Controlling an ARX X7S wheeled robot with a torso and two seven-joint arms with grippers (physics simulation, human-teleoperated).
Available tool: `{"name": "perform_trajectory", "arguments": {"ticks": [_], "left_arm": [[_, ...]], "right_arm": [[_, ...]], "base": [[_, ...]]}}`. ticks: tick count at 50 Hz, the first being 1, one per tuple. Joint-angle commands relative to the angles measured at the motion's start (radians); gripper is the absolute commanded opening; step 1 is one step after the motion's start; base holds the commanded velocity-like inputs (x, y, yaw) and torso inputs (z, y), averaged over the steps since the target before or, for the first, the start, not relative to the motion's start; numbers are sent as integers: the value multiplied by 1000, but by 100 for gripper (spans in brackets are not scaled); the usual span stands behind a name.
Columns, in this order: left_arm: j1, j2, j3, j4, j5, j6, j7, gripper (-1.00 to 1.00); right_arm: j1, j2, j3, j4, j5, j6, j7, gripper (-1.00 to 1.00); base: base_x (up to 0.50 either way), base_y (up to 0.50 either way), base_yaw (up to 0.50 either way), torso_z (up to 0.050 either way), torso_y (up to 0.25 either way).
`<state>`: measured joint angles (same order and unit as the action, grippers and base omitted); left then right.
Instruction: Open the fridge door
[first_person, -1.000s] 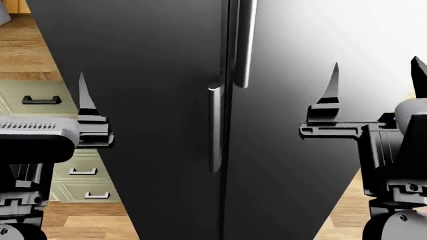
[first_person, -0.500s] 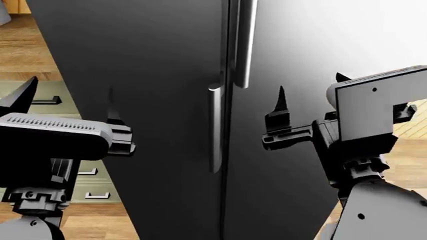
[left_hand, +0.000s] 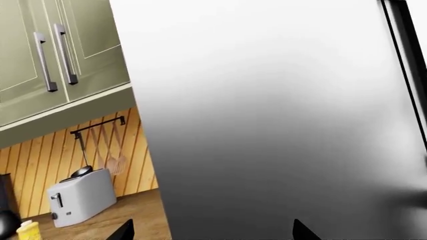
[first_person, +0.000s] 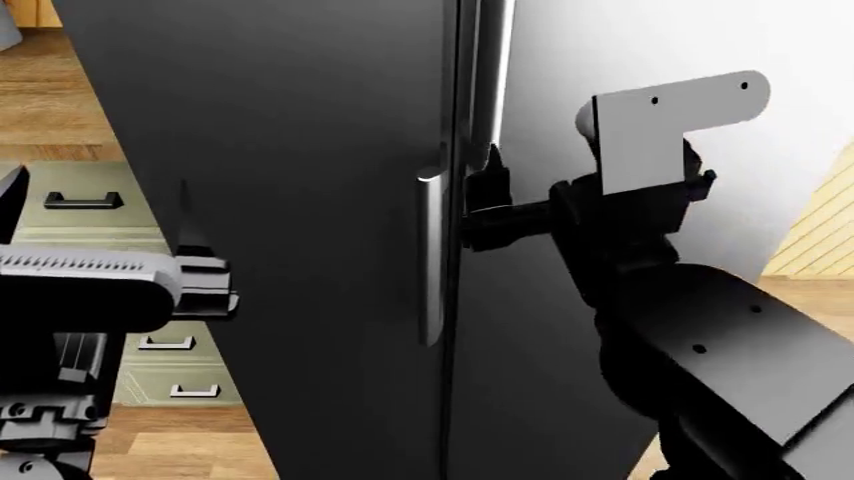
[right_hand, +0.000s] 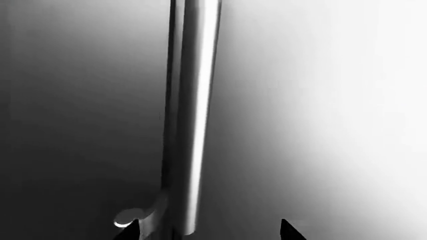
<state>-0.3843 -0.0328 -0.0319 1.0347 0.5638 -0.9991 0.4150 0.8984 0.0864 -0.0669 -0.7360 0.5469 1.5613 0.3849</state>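
Note:
The fridge door (first_person: 547, 50) is the glossy black right-hand leaf, and it stands flush with the left leaf (first_person: 294, 150). Its slim vertical bar handle (first_person: 491, 90) ends just above my right gripper (first_person: 487, 195). In the right wrist view the handle (right_hand: 195, 115) runs between the two fingertips (right_hand: 287, 231) of the open right gripper (right_hand: 208, 231), and its lower end lies nearer the left tip. Nothing is gripped. My left gripper (first_person: 96, 200) is open in front of the left leaf's outer edge, and in the left wrist view the gripper (left_hand: 213, 231) faces that leaf (left_hand: 280, 125).
The left leaf's own bar handle (first_person: 429, 260) hangs beside the seam. Pale green drawers (first_person: 80, 200) stand left of the fridge on a wooden floor. The left wrist view shows green upper cabinets (left_hand: 47, 55), a white toaster (left_hand: 80, 197) and a yellow bottle (left_hand: 28, 231) on a wooden counter.
My right gripper has swung left across the right leaf to the lower end of its handle. The left gripper has drifted a little to the left. The door has not moved.

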Motion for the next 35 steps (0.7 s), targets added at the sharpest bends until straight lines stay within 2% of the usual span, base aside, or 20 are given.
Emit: {"name": "perform_trajectory", "arguments": {"ticks": [1,6,11,28,35], "left_arm": [[13,5,-20,-1,-13,15,-5,100],[26,6,-32,1,-28,24,-13,100],[42,7,-47,2,-47,35,-23,100],[47,23,-62,9,-29,44,-1,100],[56,14,-56,3,-53,48,-28,100]], "right_arm": [[100,15,110,107,784,-8,593,100],[109,-2,81,115,876,-22,680,100],[113,7,50,128,877,-51,686,100],[163,28,-103,283,646,-206,547,100],[182,34,-149,349,587,-259,511,100]], "base": [[0,0,0,0,0],[0,0,0,0,0],[0,0,0,0,0],[0,0,0,0,0],[0,0,0,0,0]]}}
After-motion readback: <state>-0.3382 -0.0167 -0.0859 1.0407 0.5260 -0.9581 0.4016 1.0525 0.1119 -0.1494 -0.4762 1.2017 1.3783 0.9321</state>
